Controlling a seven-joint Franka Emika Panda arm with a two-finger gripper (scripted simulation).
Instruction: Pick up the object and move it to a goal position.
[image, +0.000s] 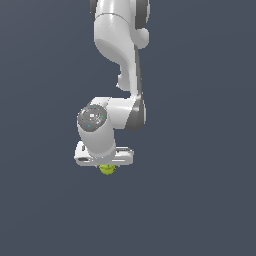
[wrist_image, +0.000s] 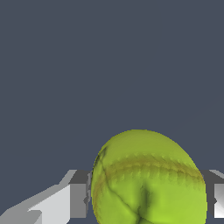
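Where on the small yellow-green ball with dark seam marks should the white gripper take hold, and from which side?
Across its widest middle, coming straight down from above. The small yellow-green ball is round and narrower than the white gripper, so a finger on each opposite side centres it. The wrist view shows exactly this: fingers flanking the ball's sides.

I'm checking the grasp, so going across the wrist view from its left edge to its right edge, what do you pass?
Left finger → yellow-green ball → right finger; the ball sits between the two fingers.
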